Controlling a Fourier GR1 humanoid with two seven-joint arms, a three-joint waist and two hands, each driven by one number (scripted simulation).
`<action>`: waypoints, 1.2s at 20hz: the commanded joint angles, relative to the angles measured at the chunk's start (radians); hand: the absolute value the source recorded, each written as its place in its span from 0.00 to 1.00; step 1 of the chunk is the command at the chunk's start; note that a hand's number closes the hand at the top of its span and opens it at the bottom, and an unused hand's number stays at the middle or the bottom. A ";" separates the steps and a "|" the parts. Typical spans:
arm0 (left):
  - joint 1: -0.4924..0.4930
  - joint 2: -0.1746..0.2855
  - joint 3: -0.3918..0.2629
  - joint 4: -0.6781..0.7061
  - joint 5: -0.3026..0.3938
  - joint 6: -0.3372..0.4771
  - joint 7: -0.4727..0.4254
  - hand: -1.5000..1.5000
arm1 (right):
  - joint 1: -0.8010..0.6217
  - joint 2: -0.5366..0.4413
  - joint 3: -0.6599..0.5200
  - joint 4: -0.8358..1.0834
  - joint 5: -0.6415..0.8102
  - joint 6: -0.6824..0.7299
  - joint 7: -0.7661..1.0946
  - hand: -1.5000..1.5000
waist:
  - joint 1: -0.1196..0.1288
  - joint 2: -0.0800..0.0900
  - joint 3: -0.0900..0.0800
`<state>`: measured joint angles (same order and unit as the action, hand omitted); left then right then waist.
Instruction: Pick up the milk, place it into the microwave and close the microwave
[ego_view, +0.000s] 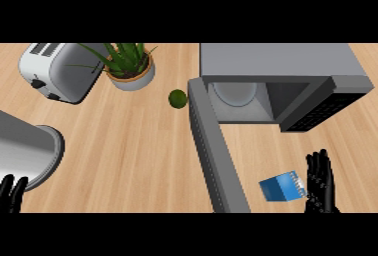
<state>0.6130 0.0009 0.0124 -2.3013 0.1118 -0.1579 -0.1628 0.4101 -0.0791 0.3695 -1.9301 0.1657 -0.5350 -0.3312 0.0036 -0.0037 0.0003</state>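
Milk (283, 187), a small blue carton, stands on the surface (133, 145) at five o'clock, just right of the open microwave door (214, 155); the right hand (320, 182) is just beside it on its three o'clock side, fingers straight and held together, gripping nothing; whether it touches the carton I cannot tell. The left hand (10, 192) rests at eight o'clock, fingers straight, cut off by the edge. The step in hand looks like the pick-up, not yet made; next the fingers must curl round the carton, then carry it to the microwave (280, 70) at one o'clock; its turntable (235, 95) shows, the cavity's back is hidden.
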 joint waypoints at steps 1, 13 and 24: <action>0.052 0.000 0.034 -0.006 0.017 -0.035 -0.055 0.00 | 0.030 -0.020 -0.066 0.067 -0.041 -0.001 -0.070 0.00 | 0.001 0.001 0.000; 0.077 -0.001 -0.045 -0.036 -0.020 0.025 -0.057 0.00 | -0.042 -0.088 -0.238 0.311 -0.213 0.175 -0.209 0.00 | 0.003 0.002 0.000; 0.045 -0.001 -0.037 0.039 -0.025 0.031 -0.095 0.00 | -0.116 -0.043 -0.283 0.521 -0.187 0.186 -0.293 0.00 | 0.001 0.003 0.000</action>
<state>0.6720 0.0022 -0.0046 -2.2882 0.1095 -0.1586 -0.2324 0.3110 -0.1352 0.0933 -1.4389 -0.0366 -0.3418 -0.6236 0.0057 -0.0012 0.0003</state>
